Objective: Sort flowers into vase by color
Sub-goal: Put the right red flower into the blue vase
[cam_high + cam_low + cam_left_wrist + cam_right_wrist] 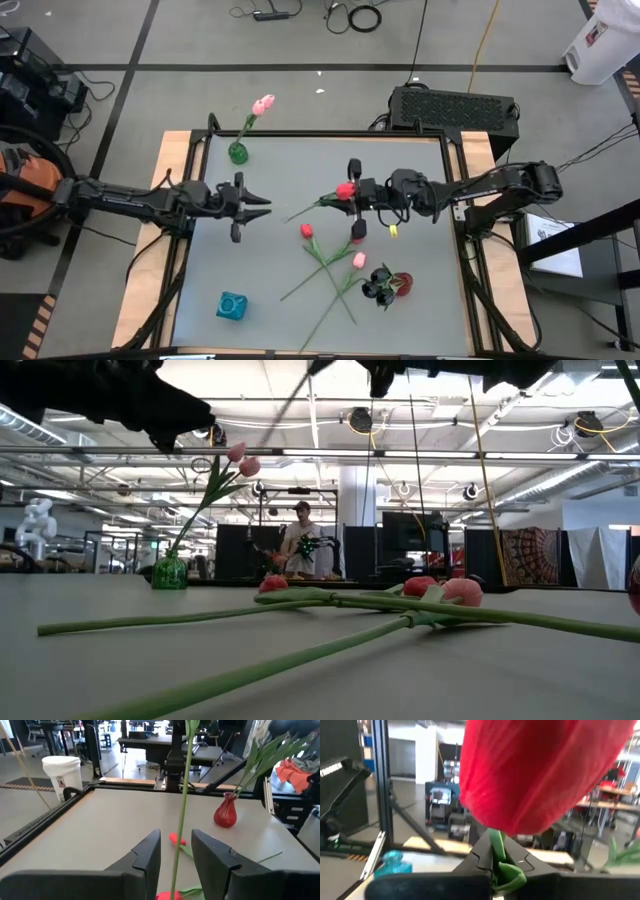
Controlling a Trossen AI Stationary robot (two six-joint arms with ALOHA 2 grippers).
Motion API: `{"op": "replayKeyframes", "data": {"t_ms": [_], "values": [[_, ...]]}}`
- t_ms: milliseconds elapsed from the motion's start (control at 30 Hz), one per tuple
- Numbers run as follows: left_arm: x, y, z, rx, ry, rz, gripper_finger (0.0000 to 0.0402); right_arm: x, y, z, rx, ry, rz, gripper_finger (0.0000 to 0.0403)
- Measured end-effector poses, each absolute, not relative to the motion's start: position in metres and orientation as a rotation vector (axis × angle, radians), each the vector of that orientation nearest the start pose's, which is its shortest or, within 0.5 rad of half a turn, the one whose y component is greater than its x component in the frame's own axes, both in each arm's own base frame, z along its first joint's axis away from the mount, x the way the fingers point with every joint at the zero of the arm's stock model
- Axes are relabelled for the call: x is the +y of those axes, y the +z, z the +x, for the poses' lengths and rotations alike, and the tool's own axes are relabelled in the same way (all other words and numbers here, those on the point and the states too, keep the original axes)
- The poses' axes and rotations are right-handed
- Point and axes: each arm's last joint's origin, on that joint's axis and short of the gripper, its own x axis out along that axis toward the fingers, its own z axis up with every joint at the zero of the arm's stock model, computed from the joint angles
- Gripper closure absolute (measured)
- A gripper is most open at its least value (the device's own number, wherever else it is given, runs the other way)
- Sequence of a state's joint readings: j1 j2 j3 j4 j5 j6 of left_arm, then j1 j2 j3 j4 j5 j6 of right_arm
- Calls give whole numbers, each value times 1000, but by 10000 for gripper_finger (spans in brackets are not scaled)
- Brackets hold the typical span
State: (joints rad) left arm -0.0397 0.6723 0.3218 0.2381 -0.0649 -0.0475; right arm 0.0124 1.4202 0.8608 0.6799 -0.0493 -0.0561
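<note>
My right gripper (352, 192) is over the table's middle, shut on a red tulip (345, 189). Its green stem (305, 209) slants toward my left gripper (266, 207), which stands open left of centre. In the left wrist view the stem (183, 805) shows between the open fingers, and the high view shows its end apart from them. Two red tulips (307, 231) and a pink one (358, 260) lie crossed on the table. A green vase (238, 153) holds pink tulips (263, 103). A red vase (402, 284) holds black tulips (378, 289). A blue vase (232, 306) stands front left. My right gripper pinches the red tulip's stem (495, 851) between its two fingers, right under the red head (540, 770). The fingers come level from the table's right. The flower is lifted clear of the table, its stem slanting away toward the left arm.
Wooden rails (185, 170) frame the grey table. A dark box (455, 107) sits behind the far right corner. A white bucket (62, 772) stands on the floor beyond the table. A person (303, 540) stands far off in the room.
</note>
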Motion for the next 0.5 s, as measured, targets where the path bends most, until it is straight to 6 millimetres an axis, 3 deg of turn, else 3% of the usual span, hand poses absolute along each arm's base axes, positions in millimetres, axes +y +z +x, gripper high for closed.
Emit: {"op": "replayKeyframes", "data": {"t_ms": [300, 500], "values": [[-5, 230, 165, 89, 28, -69, 285, 6, 286, 320, -48, 69, -8, 403], [-6, 235, 183, 133, 12, -43, 285, 6, 284, 320, -33, 72, -8, 403]]}}
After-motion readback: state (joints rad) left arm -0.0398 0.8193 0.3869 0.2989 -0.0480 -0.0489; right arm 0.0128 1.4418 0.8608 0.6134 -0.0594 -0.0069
